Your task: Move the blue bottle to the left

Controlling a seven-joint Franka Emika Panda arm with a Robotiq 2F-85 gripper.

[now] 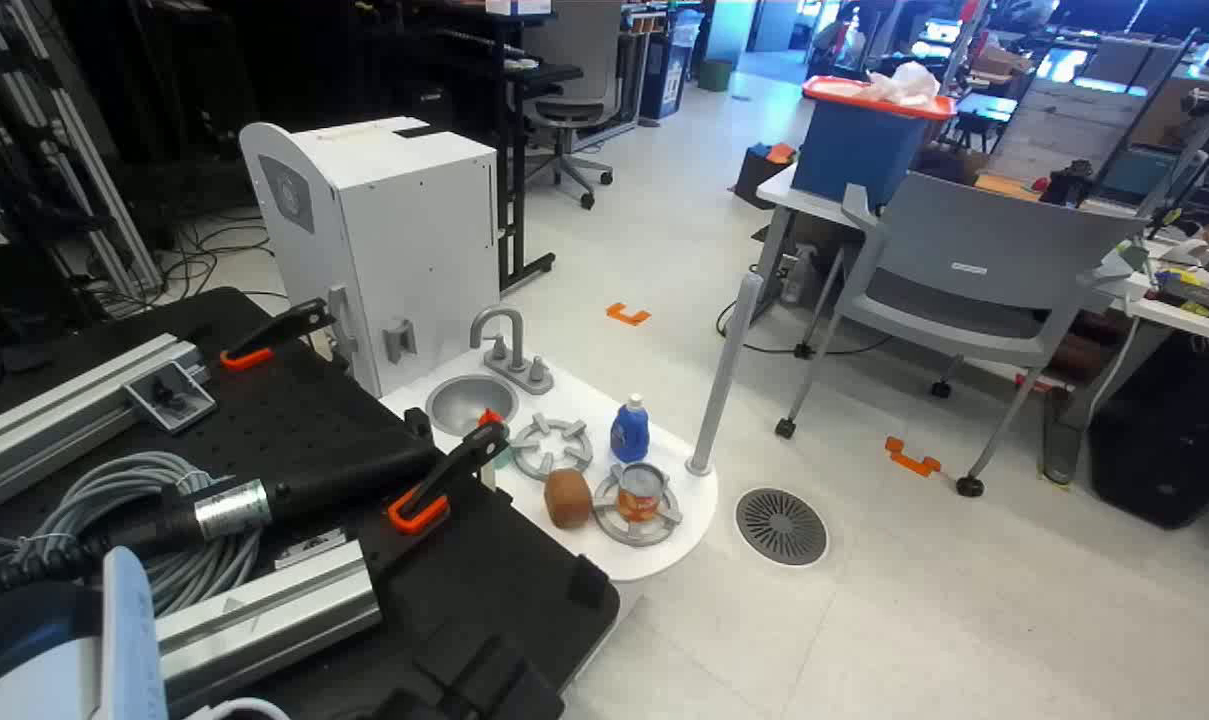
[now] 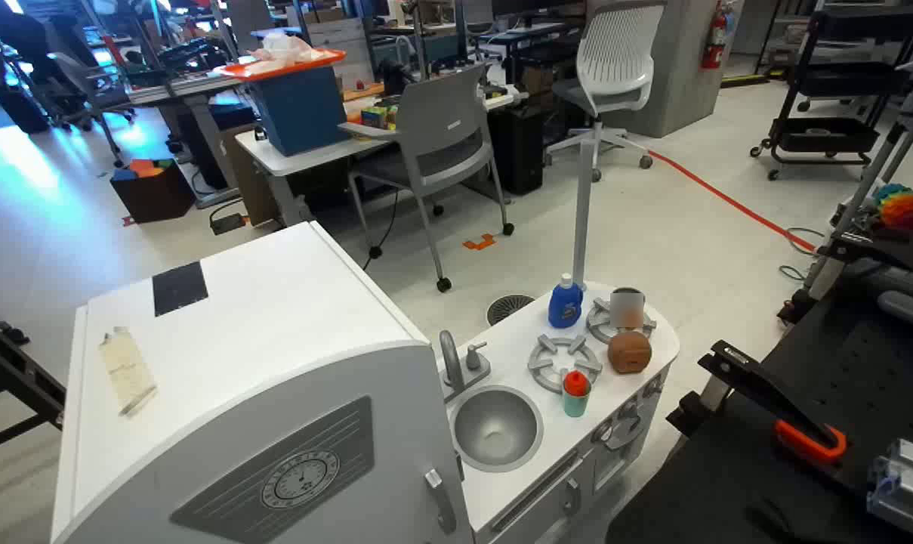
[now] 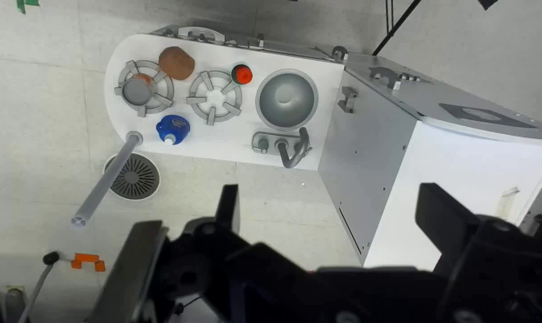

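The blue bottle (image 1: 629,433) stands upright on the white toy-kitchen counter (image 1: 664,565). Its top is whitish. It also shows in an exterior view (image 2: 565,304) and in the wrist view (image 3: 173,128), near the counter's edge, beside the grey post and the two burner rings. My gripper (image 3: 328,190) shows only in the wrist view. Its two black fingers are wide apart with nothing between them. It is high above the scene, and the bottle lies off to the upper left of the fingers, well apart from them.
On the counter are a brown round item (image 2: 629,352), a grey-and-orange can (image 1: 641,490) on a burner, a teal cup (image 2: 575,404) with a red item, a faucet (image 3: 288,150) and a sink (image 3: 287,99). A grey post (image 1: 726,375) rises nearby. A tall white cabinet (image 2: 275,295) adjoins.
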